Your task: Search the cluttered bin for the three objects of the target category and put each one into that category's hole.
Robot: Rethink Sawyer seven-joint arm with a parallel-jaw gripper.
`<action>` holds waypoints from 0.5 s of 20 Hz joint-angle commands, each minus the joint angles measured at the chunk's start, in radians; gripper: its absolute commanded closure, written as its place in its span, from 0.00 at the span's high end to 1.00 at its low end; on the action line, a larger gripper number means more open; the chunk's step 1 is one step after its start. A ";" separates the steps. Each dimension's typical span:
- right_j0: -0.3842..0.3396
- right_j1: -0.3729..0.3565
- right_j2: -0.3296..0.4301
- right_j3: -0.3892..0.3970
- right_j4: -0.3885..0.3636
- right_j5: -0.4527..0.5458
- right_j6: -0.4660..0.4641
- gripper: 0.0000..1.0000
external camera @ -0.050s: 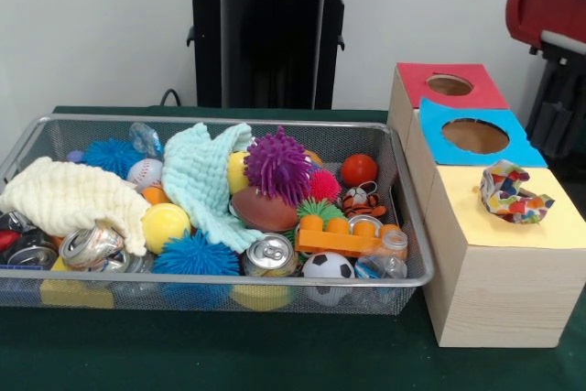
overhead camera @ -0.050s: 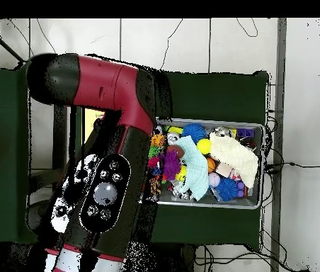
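A wire mesh bin [external camera @ -0.050s: 220, 279] holds a pile of clutter: a purple spiky ball [external camera @ -0.050s: 277, 164], a brown football [external camera @ -0.050s: 264, 210], a soccer ball [external camera @ -0.050s: 327, 267], a drink can [external camera @ -0.050s: 270, 255], a crushed can [external camera @ -0.050s: 92, 246], a yellow ball [external camera @ -0.050s: 166, 224] and two cloths. To its right stands a wooden box with a red top and hole [external camera @ -0.050s: 450, 85], a blue top and hole [external camera @ -0.050s: 474, 135], and a yellow top [external camera @ -0.050s: 476, 226]. A crumpled colourful paper [external camera @ -0.050s: 513, 192] lies on the yellow top. Only the red arm [overhead camera @ -0.050s: 106, 142] shows in the overhead view; the gripper is hidden.
The arm covers the box side of the bin [overhead camera @ -0.050s: 212, 205] in the overhead view. A red arm segment [external camera @ -0.050s: 549, 2] juts in at the front view's upper right. An orange toy block [external camera @ -0.050s: 348, 235] and a clear bottle [external camera @ -0.050s: 385, 258] lie at the bin's near right corner.
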 commanded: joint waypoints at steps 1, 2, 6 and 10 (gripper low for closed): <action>-0.026 0.048 0.101 0.070 -0.027 -0.070 0.126 0.00; -0.028 0.049 0.103 0.072 -0.028 -0.075 0.122 0.00; -0.032 0.057 0.110 0.083 -0.030 -0.107 0.117 0.00; -0.041 0.071 0.117 0.077 -0.032 -0.122 0.108 0.00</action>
